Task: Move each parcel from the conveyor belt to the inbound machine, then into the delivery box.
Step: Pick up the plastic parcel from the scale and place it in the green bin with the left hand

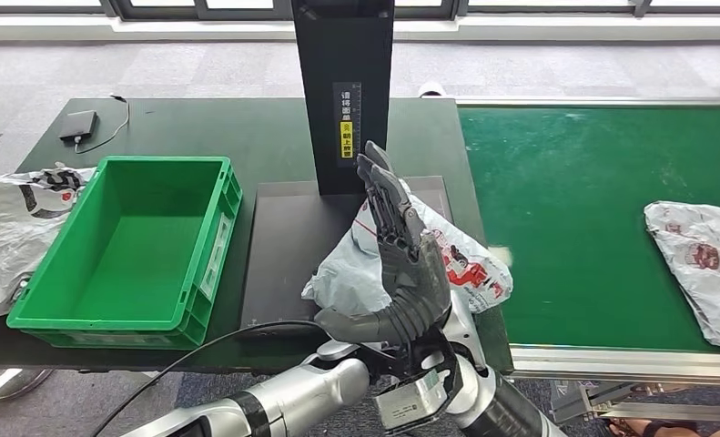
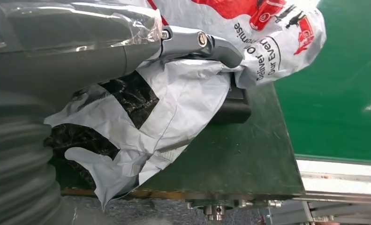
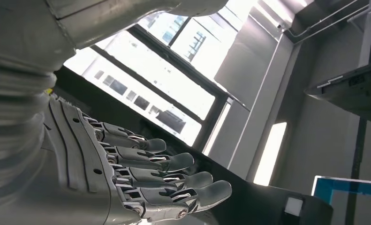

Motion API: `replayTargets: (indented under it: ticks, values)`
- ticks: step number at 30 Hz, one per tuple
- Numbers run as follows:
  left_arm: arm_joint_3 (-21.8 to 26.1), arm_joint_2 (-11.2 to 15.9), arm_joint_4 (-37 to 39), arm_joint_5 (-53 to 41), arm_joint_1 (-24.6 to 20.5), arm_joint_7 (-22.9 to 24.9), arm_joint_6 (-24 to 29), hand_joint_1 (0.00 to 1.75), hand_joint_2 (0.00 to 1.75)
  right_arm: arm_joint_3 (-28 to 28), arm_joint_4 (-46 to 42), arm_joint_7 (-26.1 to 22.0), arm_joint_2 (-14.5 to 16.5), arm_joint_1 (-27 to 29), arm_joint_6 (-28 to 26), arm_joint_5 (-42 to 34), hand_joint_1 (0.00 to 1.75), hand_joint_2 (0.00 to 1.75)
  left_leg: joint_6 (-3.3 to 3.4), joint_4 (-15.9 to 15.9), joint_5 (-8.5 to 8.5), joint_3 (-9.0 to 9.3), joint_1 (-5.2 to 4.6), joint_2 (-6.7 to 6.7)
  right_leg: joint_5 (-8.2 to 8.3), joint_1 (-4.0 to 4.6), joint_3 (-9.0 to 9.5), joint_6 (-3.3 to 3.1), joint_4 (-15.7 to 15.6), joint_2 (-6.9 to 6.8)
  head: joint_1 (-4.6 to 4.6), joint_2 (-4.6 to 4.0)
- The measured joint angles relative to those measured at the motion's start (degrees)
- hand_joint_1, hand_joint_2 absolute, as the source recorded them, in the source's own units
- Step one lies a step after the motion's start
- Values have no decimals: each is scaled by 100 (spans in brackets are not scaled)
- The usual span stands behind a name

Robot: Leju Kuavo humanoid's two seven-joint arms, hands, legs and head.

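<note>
On the black plate [image 1: 283, 246] of the inbound machine [image 1: 342, 91], a grey parcel [image 1: 360, 269] with red print is gripped by the left hand [image 2: 80, 51], whose thumb is pressed over the crumpled bag in the left wrist view. The right hand [image 1: 401, 237] is raised upright above the parcel, its fingers [image 3: 174, 161] stretched out straight and holding nothing. A green box [image 1: 124, 250] is set on the counter [image 1: 247, 127] just beside the plate. A second parcel [image 1: 702, 264] is seen lying on the green conveyor belt [image 1: 574, 218], and a third bag [image 1: 15, 228] beyond the box.
</note>
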Motion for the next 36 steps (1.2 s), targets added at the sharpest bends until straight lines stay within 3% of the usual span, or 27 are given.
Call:
replayTargets:
  ticks: [1, 2, 11, 17, 22, 26, 36]
  values:
    - [-25, 0, 14, 60, 0, 11, 113, 171, 175, -1, -15, 0, 1, 22, -52, 85, 0, 175, 0, 0, 0, 0, 0, 0, 0, 0, 0, 0, 0, 0, 0, 0]
    - [-49, 0, 31, 122, -1, 13, 265, 175, 175, -5, -46, -1, 1, 60, -97, 161, 0, 175, 0, 0, 0, 1, 0, 0, 0, 0, 0, 0, 0, 0, 0, 0]
    - [-101, 6, 219, 288, -70, -231, 1984, 175, 175, -366, -748, 0, -38, 518, -87, 340, 0, 175, -1, 0, 0, 1, 0, 1, 0, 0, -1, 0, 0, 2, 1, -1]
    - [-101, 4, 300, 308, -95, -323, 2222, 175, 175, -462, -946, 3, -56, 598, -79, 323, 0, 175, -1, 0, 0, 2, 0, 2, 0, 0, -2, 0, 0, 3, 0, 1]
    - [-90, 8, 362, 534, -131, -735, 2870, 175, 175, -518, -1056, 5, -72, 628, -14, 225, 0, 175, -1, 0, 0, 1, 0, 2, 0, 0, -2, 0, 0, 2, 0, 0]
    - [-52, 11, 416, 616, -167, -946, 3087, 175, 175, -561, -1119, 7, -92, 667, 31, 180, 0, 175, -1, 0, 0, 1, 0, 2, 0, 0, -2, 0, 0, 3, 1, 1]
    - [108, 20, 460, 623, -229, -1166, 3654, 175, 175, -564, -1159, 7, -114, 672, -139, 65, 0, 175, -1, 0, 1, 0, 0, 2, 0, 0, -2, 0, 0, 3, 1, 1]
